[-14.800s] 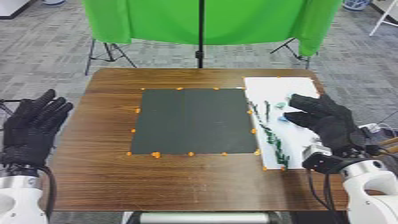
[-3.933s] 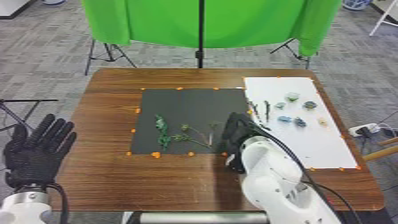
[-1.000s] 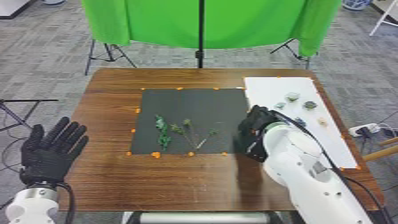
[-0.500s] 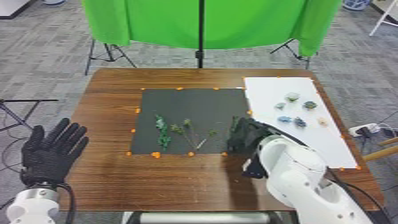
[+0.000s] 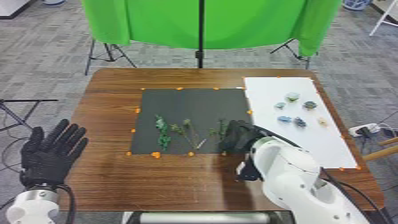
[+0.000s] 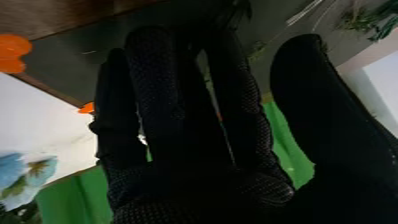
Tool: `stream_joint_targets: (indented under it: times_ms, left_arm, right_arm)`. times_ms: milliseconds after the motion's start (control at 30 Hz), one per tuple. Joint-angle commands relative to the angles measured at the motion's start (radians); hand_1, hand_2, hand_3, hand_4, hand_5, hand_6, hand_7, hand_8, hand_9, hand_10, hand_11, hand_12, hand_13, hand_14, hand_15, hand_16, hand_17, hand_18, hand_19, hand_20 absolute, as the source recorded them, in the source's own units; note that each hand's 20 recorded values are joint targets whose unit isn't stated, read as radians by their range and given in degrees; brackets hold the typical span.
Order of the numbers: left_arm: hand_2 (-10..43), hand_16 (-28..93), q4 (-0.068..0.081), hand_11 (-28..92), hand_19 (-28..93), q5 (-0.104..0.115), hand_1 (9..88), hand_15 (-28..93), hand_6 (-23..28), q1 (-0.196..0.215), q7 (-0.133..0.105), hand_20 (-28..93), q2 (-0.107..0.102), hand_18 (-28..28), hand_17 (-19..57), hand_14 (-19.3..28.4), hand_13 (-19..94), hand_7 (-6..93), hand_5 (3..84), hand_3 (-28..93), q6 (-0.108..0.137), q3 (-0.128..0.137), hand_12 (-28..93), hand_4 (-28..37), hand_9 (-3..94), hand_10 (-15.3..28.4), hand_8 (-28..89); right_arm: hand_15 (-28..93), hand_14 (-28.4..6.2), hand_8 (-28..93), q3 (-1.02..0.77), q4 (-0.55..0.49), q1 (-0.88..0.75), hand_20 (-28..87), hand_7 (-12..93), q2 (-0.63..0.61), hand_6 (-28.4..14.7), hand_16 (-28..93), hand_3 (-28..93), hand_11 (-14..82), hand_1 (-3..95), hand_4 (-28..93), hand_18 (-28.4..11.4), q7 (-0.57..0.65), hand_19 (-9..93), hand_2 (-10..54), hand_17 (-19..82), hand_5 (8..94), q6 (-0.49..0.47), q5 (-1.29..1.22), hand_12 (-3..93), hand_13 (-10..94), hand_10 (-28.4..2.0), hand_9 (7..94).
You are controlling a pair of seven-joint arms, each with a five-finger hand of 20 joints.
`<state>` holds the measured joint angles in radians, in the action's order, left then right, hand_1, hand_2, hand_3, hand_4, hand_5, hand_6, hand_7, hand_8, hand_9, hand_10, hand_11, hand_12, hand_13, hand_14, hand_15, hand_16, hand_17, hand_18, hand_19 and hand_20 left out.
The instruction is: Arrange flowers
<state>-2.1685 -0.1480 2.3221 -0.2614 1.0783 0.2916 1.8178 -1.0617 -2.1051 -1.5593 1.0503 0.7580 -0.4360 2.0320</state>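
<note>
Several slender, leafy green stems

Green stems lie on a dark mat — blue and pale blooms on white paper.

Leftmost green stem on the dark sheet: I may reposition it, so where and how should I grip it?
Probably pinch the leafy stem mid-length from above, leaning in from its left: it lies long and narrow, pointing away from the robot, with a thinner stem close on its right.
</note>
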Motion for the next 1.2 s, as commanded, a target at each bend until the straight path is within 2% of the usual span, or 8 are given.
stream_joint_targets:
  times_ms: [33, 300, 467, 600, 667, 800, 1033, 1200]
  left_arm:
    - [12.7, -5, -0.002, 19, 34, 0.007, 27.5, 34, 10.0, 0.021, 0.000, 12, 0.012, 13.6, -6.3, 15.2, 37, 9.2, 46.2, 67, 0.009, -0.004, 11, -28.3, 42.6, 15.6, -8]
    - [12.7, -5, -0.006, 20, 34, 0.014, 27.5, 34, 9.9, 0.034, -0.009, 12, 0.013, 13.7, -6.3, 15.2, 37, 9.2, 46.3, 67, 0.011, 0.001, 11, -28.3, 42.6, 15.5, -8]
    - [12.7, -5, 0.003, 19, 34, -0.002, 27.5, 34, 9.9, 0.022, 0.002, 12, 0.012, 13.6, -6.3, 15.2, 37, 9.3, 46.3, 67, -0.016, -0.002, 11, -28.3, 42.6, 15.5, -8]
    - [12.8, -5, 0.004, 19, 34, -0.001, 27.5, 34, 9.9, 0.020, 0.003, 12, 0.010, 13.6, -6.3, 15.2, 37, 9.0, 46.0, 67, -0.012, -0.001, 11, -28.3, 42.5, 15.5, -8]
    - [13.5, -5, 0.008, 19, 34, -0.017, 28.0, 34, 9.8, 0.024, 0.009, 12, 0.009, 13.7, -6.3, 15.2, 37, 8.9, 45.9, 68, -0.033, 0.000, 11, -28.2, 42.5, 15.5, -8]
    - [15.5, -5, 0.012, 19, 34, -0.007, 28.7, 34, 9.7, 0.011, 0.014, 12, 0.004, 13.7, -6.3, 15.1, 37, 9.0, 45.8, 70, -0.030, -0.009, 11, -28.2, 42.4, 15.5, -8]
    - [16.0, -5, 0.020, 19, 33, -0.065, 29.5, 33, 9.5, 0.010, 0.015, 12, 0.007, 13.5, -6.3, 15.0, 37, 8.7, 45.4, 71, -0.093, -0.010, 11, -28.2, 42.1, 15.4, -8]
    - [16.1, -5, 0.023, 18, 33, -0.058, 29.7, 32, 9.4, -0.006, 0.006, 11, 0.005, 13.5, -6.2, 15.1, 36, 8.6, 45.2, 72, -0.091, -0.018, 11, -28.3, 41.8, 15.5, -8]
  right_arm:
    - [64, -16.3, -10, 0.016, 0.051, -0.003, 24, 12, -0.001, -5.5, 19, 71, 10.2, 40.7, -24, -25.6, -0.010, 80, -0.3, 25, 69.0, -0.022, 0.000, 14.3, 58, -17.9, 56.2]
    - [63, -16.4, -10, -0.015, 0.035, -0.028, 25, 12, -0.011, -5.5, 19, 71, 10.0, 40.1, -24, -25.5, 0.009, 80, 0.1, 25, 68.9, -0.023, -0.030, 14.2, 58, -18.4, 55.7]
    - [62, -16.6, -11, -0.018, 0.025, -0.037, 25, 12, -0.005, -4.7, 19, 72, 9.4, 37.6, -24, -25.5, -0.002, 80, 0.3, 25, 69.5, 0.029, -0.038, 13.8, 58, -19.8, 56.1]
    - [60, -16.5, -11, -0.030, 0.001, -0.049, 25, 11, -0.004, -4.6, 18, 72, 8.2, 33.9, -24, -25.9, -0.027, 80, -0.7, 26, 69.4, 0.058, -0.028, 12.7, 59, -21.3, 56.0]
    - [57, -16.5, -10, -0.039, -0.011, -0.050, 25, 12, 0.001, -4.5, 18, 73, 7.7, 32.6, -23, -25.9, -0.004, 80, -0.1, 26, 70.1, 0.067, -0.082, 12.3, 59, -21.7, 55.7]
    - [54, -16.5, -10, -0.036, -0.033, -0.064, 25, 12, -0.012, -4.6, 18, 73, 6.9, 31.5, -22, -26.2, -0.012, 80, 1.4, 26, 70.4, 0.125, -0.054, 11.7, 60, -22.5, 54.7]
    - [48, -16.4, -11, -0.071, -0.072, -0.069, 25, 10, -0.019, -3.5, 16, 72, 6.4, 31.3, -21, -26.0, -0.045, 82, 2.3, 29, 72.7, 0.188, 0.057, 10.0, 63, -23.0, 54.9]
    - [47, -16.4, -11, -0.133, -0.074, -0.050, 25, 8, -0.030, -3.0, 18, 71, 7.0, 31.1, -20, -26.0, -0.055, 83, 1.7, 29, 73.7, 0.256, 0.109, 10.2, 64, -21.8, 57.3]
